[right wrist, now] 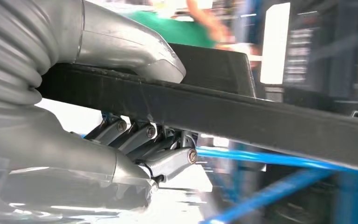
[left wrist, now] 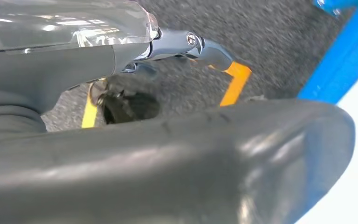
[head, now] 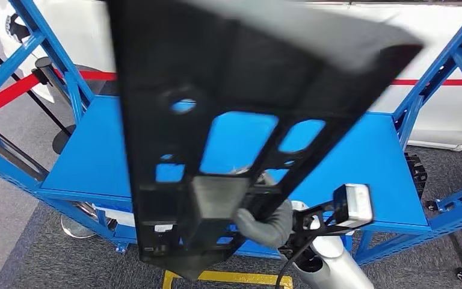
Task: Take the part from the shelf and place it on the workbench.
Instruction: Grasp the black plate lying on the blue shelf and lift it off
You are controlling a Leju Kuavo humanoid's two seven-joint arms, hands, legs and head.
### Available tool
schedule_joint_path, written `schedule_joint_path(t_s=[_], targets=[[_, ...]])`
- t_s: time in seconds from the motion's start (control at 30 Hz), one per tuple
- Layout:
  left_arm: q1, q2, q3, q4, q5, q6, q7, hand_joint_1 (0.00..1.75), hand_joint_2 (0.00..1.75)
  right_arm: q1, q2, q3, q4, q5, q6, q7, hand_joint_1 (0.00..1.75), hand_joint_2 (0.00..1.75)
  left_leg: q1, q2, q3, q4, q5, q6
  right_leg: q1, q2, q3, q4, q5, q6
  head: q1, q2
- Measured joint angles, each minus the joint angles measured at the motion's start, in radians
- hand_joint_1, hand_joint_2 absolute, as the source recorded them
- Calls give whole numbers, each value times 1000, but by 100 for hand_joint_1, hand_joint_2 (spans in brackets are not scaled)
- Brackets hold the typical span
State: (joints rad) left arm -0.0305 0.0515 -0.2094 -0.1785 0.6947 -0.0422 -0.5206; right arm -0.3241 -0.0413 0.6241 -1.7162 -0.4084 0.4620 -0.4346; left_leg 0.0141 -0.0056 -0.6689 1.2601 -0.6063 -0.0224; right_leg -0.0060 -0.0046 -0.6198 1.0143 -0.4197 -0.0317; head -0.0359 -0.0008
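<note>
Right hand [right wrist: 135, 116] clamps the black part [head: 228, 120] near its lower end, thumb on one face and fingers under the other, holding it high and tilted over the blue shelf [head: 90, 156] (probably to clear the frame). Left hand [left wrist: 177, 154] hangs over grey carpet with yellow tape; it is open and empty.
</note>
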Motion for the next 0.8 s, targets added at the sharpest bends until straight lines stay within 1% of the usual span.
schedule_joint_path(t_s=[0.03, 0.07, 0.1, 0.13, 0.17, 0.2, 0.23, 0.27, 0.3, 0.33, 0.37, 0.4, 0.43, 0.47, 0.5, 0.53, 0.57, 0.6, 0.63, 0.67, 0.7, 0.73, 0.77, 0.8], targets=[[0, 0, 0, 0, 3, 4, 3, 0, 0, 5, -3, 9, 8, 25, -8, -2, 161, 175, 0, 0, -4, 29, -10, -1, 1, -1, -8, 2, 4, 0, 0, 0], [1, 0, 0, 0, 6, 5, 5, 0, 0, 9, -7, 16, 14, 46, -15, -9, 161, 175, 0, 0, 11, 17, -1, -1, 2, -1, -16, 5, 8, 1, 0, 0], [2, 0, 0, 0, 8, 6, 6, 0, 0, 13, -12, 20, 18, 63, -21, -20, 161, 175, 0, 0, 45, -31, 22, 1, 3, -1, -24, 9, 12, 3, 0, 0], [2, 0, 0, 0, 8, 7, 8, 0, 0, 15, -17, 21, 20, 78, -26, -33, 161, 175, 0, 0, 93, -107, 45, 4, 3, -1, -30, 14, 16, 6, 0, 0], [1, 0, 0, 0, 9, 8, 8, 0, 0, 16, -22, 22, 21, 90, -29, -45, 161, 175, -3, 0, 132, -173, 63, 8, 4, 0, -35, 17, 20, 10, 0, 0], [0, 0, 0, 0, 9, 8, 9, 0, 0, 17, -27, 22, 21, 99, -30, -55, 161, 175, -5, -1, 159, -221, 75, 13, 5, -1, -38, 20, 24, 15, 0, 0], [-2, 0, 0, 0, 9, 8, 9, 0, 0, 18, -31, 22, 21, 106, -30, -63, 161, 175, -7, -2, 170, -245, 81, 19, 5, -1, -40, 21, 29, 21, 1, 0], [-2, 0, 0, 0, 8, 8, 10, 0, 0, 19, -35, 22, 21, 113, -30, -69, 161, 175, -10, -2, 167, -245, 86, 24, 5, -1, -40, 20, 35, 27, 1, 0], [-1, 0, 0, 0, 8, 8, 10, 0, 0, 21, -39, 22, 20, 122, -31, -73, 161, 175, -10, -2, 164, -247, 93, 30, 5, 0, -41, 18, 41, 33, 2, 0], [0, 0, 0, 0, 7, 7, 10, 0, 0, 24, -44, 22, 18, 132, -33, -76, 161, 175, -8, 0, 161, -249, 102, 36, 3, 1, -44, 19, 40, 39, 2, 0], [0, -1, 0, 0, 6, 6, 10, 0, 0, 27, -50, 22, 16, 143, -36, -78, 161, 175, -7, 2, 156, -252, 112, 43, 2, 3, -50, 29, 24, 44, 2, 0], [0, -2, 0, 0, 5, 3, 10, 0, 0, 29, -57, 22, 13, 152, -39, -79, 161, 175, -4, 5, 148, -254, 122, 49, 1, 4, -62, 58, -9, 48, 3, 0], [-1, -3, 0, 0, 4, -1, 9, 0, 0, 32, -65, 22, 11, 160, -40, -84, 161, 175, -3, 7, 138, -255, 132, 54, -2, 5, -79, 107, -57, 52, 4, 0], [-1, -3, 0, 0, 3, -4, 7, 0, 0, 37, -73, 22, 9, 166, -40, -90, 161, 175, -3, 7, 125, -254, 141, 57, -3, 5, -99, 172, -107, 56, 5, 0], [-1, -4, 0, 0, 4, -6, 4, 0, 0, 44, -81, 22, 8, 171, -38, -98, 161, 175, -4, 7, 112, -253, 150, 57, -4, 5, -116, 240, -146, 59, 5, 0], [-1, -4, 0, 0, 4, -7, 1, 0, 0, 51, -88, 22, 8, 174, -35, -107, 161, 175, -4, 7, 99, -251, 158, 56, -5, 5, -122, 288, -165, 61, 5, 0], [0, -5, 0, 0, 5, -8, -1, 0, 0, 59, -94, 22, 8, 178, -32, -115, 161, 175, -4, 7, 87, -249, 165, 55, -6, 5, -112, 304, -162, 61, 5, 0], [1, -6, 0, 0, 6, -8, -3, 0, 0, 64, -100, 22, 8, 181, -30, -122, 161, 175, -4, 7, 75, -246, 171, 53, -7, 5, -84, 283, -144, 61, 5, 0], [2, -7, 0, 0, 7, -8, -4, 0, 0, 67, -103, 22, 8, 183, -29, -127, 161, 175, -4, 7, 66, -243, 177, 50, -7, 5, -35, 224, -119, 58, 5, 0], [2, -8, 0, 0, 7, -8, -4, 0, 0, 68, -106, 22, 8, 185, -29, -132, 161, 175, -5, 7, 59, -240, 181, 46, -6, 5, 21, 147, -104, 55, 5, 0], [2, -9, 0, 0, 7, -6, -3, 0, 0, 69, -107, 22, 6, 185, -30, -137, 161, 175, -6, 6, 54, -237, 186, 42, -4, 5, 67, 79, -97, 50, 4, 0], [2, -10, 0, 0, 6, -4, 0, 0, 0, 70, -109, 22, 2, 186, -32, -140, 161, 175, -7, 6, 52, -236, 192, 36, -2, 5, 100, 29, -95, 46, 5, 0], [2, -10, 0, 0, 6, -2, 4, 0, 0, 72, -109, 21, -3, 189, -37, -143, 161, 175, -7, 6, 51, -237, 198, 30, 1, 6, 112, 7, -98, 42, 5, 0], [2, -9, 0, 0, 5, 1, 9, 0, 0, 74, -110, 21, -10, 192, -42, -144, 161, 175, -7, 5, 50, -238, 204, 23, 4, 5, 110, 3, -94, 36, 5, 0]])
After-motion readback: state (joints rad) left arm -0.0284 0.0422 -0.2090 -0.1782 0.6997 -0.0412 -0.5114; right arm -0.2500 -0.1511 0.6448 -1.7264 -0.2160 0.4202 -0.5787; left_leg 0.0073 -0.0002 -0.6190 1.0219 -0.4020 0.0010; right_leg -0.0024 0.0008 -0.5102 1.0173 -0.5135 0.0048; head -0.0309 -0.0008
